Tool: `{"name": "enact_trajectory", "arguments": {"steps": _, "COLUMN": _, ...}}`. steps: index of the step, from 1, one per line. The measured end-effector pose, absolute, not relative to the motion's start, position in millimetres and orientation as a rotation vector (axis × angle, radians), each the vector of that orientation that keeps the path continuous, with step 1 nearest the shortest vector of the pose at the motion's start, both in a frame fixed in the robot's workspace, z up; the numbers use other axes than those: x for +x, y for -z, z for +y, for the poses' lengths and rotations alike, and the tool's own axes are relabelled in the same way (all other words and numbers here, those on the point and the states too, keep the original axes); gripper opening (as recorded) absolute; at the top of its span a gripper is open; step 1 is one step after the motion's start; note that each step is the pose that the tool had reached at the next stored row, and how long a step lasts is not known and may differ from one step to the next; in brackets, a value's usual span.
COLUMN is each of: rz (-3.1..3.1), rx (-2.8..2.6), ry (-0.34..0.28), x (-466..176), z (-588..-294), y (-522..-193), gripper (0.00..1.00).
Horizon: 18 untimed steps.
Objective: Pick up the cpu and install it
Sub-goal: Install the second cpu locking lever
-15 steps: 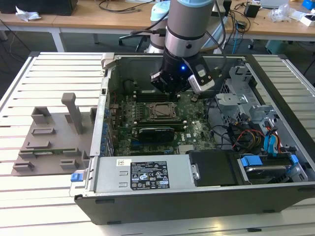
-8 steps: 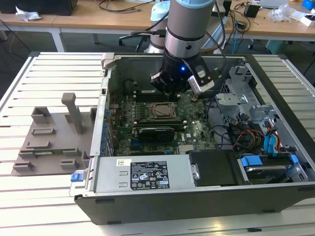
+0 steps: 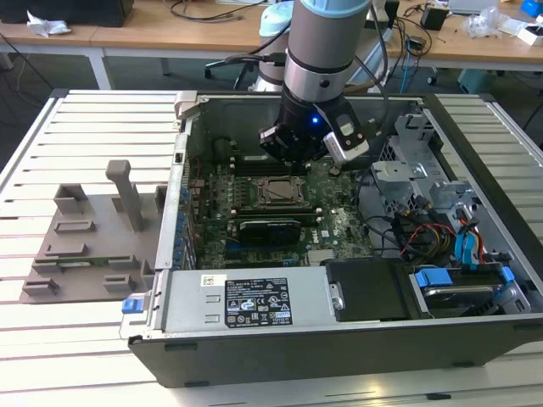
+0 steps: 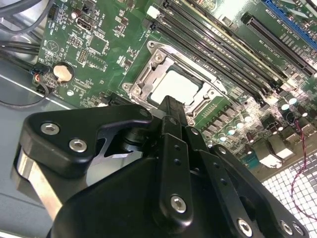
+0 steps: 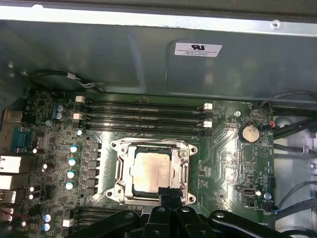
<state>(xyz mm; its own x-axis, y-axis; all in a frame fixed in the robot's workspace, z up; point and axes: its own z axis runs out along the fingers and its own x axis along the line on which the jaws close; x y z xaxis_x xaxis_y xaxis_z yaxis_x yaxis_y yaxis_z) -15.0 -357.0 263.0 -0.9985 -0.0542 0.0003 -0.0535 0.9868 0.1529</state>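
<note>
The cpu [image 5: 151, 171], a flat square chip with a silver-grey top, lies flat inside the metal socket frame [image 5: 124, 173] on the green motherboard. It is also seen in the second wrist view [image 4: 173, 87] and, small and dark, in the exterior view [image 3: 276, 192]. My gripper [image 5: 168, 192] hangs just above the socket's edge, its black fingers drawn together into one tip with nothing between them. In the second wrist view the gripper [image 4: 173, 103] overlaps one edge of the chip. In the exterior view the gripper [image 3: 294, 159] is inside the open computer case, over the socket.
Black memory slots [image 5: 143, 119] run beside the socket. The steel case wall [image 5: 148, 59] stands behind them. A drive cage and cables [image 3: 424, 212] fill the case at the exterior view's right. A grey fixture tray [image 3: 93, 237] sits on the slatted table at its left.
</note>
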Motion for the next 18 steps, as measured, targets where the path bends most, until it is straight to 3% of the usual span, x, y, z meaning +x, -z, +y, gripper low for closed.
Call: {"name": "enact_trajectory", "arguments": {"steps": 18, "rz": -3.127, "rx": 0.085, "ry": 0.241, "x": -15.0, "z": -357.0, "y": -255.7, "gripper": 0.11}}
